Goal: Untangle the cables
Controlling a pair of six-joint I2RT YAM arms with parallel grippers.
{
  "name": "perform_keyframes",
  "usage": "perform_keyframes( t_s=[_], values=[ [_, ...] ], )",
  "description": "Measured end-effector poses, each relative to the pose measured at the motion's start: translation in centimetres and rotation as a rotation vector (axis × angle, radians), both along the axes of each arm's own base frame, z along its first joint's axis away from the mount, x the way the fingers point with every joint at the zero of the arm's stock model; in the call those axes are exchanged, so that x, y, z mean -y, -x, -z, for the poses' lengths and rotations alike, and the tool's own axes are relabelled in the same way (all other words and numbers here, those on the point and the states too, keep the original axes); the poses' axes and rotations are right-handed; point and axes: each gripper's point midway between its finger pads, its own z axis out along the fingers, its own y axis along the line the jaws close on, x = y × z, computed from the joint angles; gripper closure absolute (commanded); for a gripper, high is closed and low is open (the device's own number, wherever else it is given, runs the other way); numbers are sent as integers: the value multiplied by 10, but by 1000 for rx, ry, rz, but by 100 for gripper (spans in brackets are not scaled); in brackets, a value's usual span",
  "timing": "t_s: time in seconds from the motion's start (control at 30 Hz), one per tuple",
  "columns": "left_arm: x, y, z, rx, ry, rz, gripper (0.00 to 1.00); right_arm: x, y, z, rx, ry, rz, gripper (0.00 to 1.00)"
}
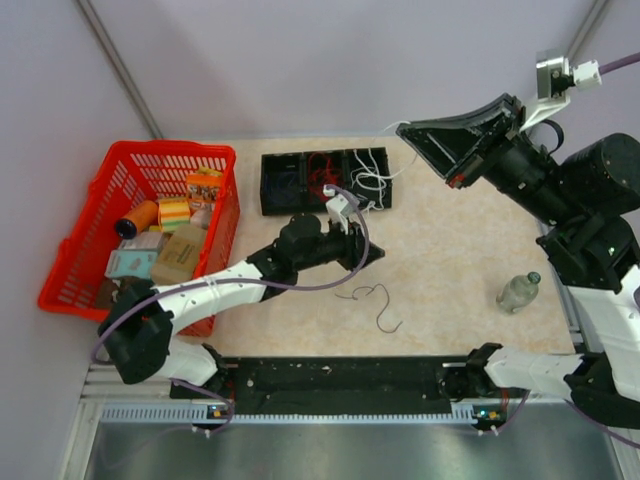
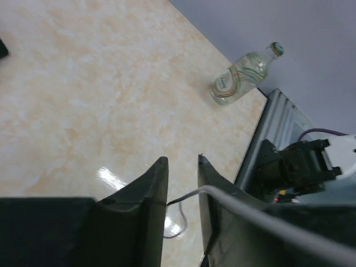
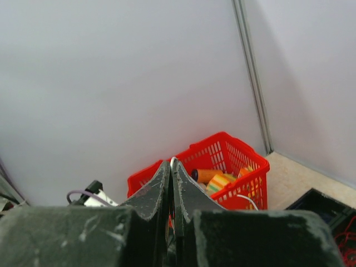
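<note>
Thin cable between fingers of left hand

Cable partly behind left gripper

Glossy beige stone-look tabletop catching a bright light reflection. Clear, shiny glass bottle. Red plastic lattice basket. Dull grey metal sheet. Right gripper fingers matt black, scratched.
</note>
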Motion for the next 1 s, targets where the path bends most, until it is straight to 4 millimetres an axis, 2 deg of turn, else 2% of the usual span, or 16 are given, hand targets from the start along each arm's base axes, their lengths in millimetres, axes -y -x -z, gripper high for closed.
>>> perform_keyframes(
  t_s=[0.03, 0.17, 0.27, 0.37, 0.47, 0.53, 0.6, 0.63, 0.67, 0.73, 0.93, 1.0],
  values=[
    [-1, -6, -3, 8, 2, -23, 100, 1, 2, 5, -5, 4, -2, 100],
    [-7, -25, -19, 54, -11, -90, 100, 6, 5, 32, -34, 33, 5, 100],
    [-14, -34, -45, 96, -29, -129, 100, 7, -1, 68, -72, 94, 39, 100],
    [-30, -36, -95, 165, -8, -176, 100, 5, -10, 112, -107, 181, 69, 100],
    [-53, -26, -166, 268, 89, -221, 100, -5, -21, 162, -146, 283, 63, 100],
    [-67, -16, -203, 318, 160, -236, 100, -16, -25, 192, -170, 337, 29, 100],
    [-77, -6, -237, 346, 229, -240, 100, -29, -31, 218, -197, 376, -8, 100],
    [-78, -4, -245, 347, 247, -240, 100, -35, -34, 228, -213, 393, -26, 99],
    [-78, -2, -252, 341, 267, -236, 100, -41, -36, 236, -222, 404, -45, 99],
    [-77, 1, -253, 318, 281, -228, 100, -48, -39, 240, -215, 401, -66, 96],
    [-68, -2, -217, 193, 229, -217, 100, -52, -36, 231, -147, 332, -90, 81],
    [-67, -1, -214, 173, 229, -212, 100, -53, -35, 229, -137, 315, -94, 77]
  ],
)
